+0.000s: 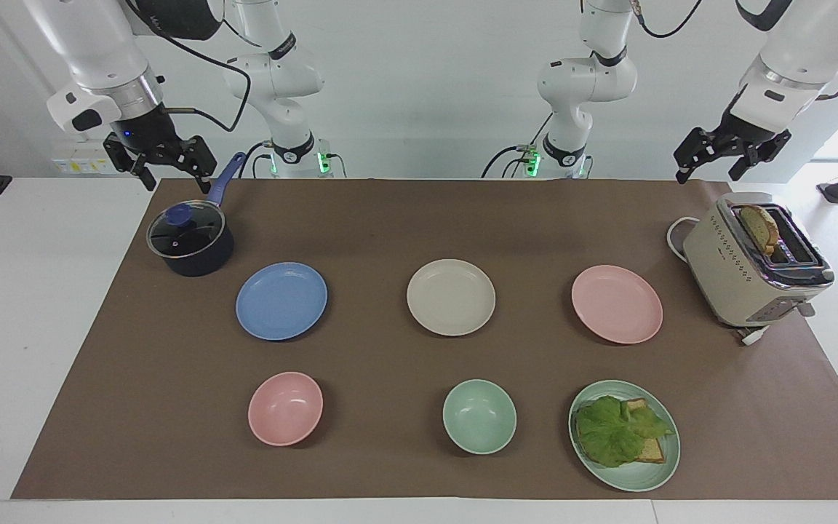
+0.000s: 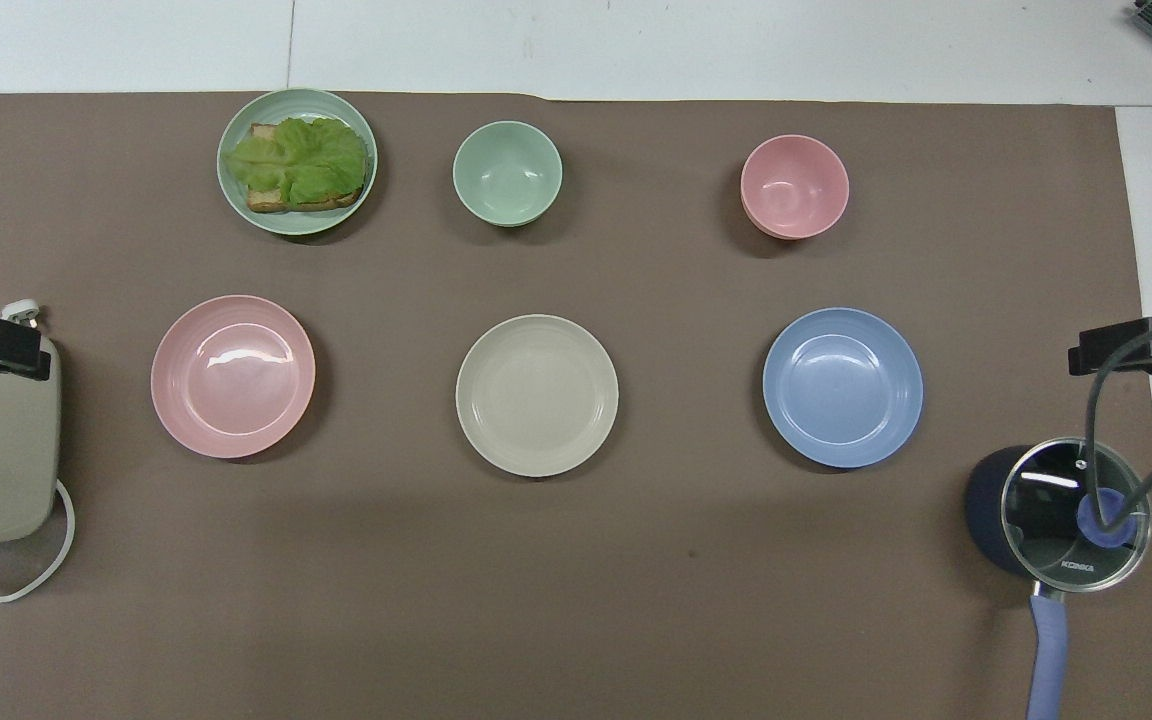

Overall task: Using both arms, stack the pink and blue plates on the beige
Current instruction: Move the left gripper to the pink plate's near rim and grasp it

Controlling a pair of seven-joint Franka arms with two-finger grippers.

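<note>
The white surface (image 1: 19, 327) carries a wide brown mat (image 1: 404, 218) on which everything stands. The right arm (image 1: 99, 51) and the left arm (image 1: 790, 51) hang raised at the two ends of the surface, nothing in either claw.

The cream toaster (image 1: 743, 273) sits at the left arm's end, a slice of bread (image 1: 761, 227) standing in its slot. At the right arm's end stands a dark saucepan (image 1: 197, 255) with a glass lid (image 1: 185, 229) and a blue handle (image 1: 226, 178) pointing toward the robots.

Three plates lie flat in a row across the middle of the mat, well apart from one another. The beige plate (image 1: 451, 297) is in the centre; the blue plate (image 1: 281, 300) lies toward the right arm's end, near the saucepan; the pink plate (image 1: 617, 303) lies toward the left arm's end, near the toaster. None is stacked yet.

Farther from the robots runs a second row: a pale green plate (image 1: 644, 477) bearing toast under a lettuce leaf (image 1: 619, 429), a green bowl (image 1: 479, 416) and a pink bowl (image 1: 285, 408).

The right claw (image 1: 164, 171) hovers with its fingers apart over the mat's edge, high above the saucepan's end. The left claw (image 1: 713, 161) hovers with its fingers apart above the toaster's end of the mat, touching nothing.
</note>
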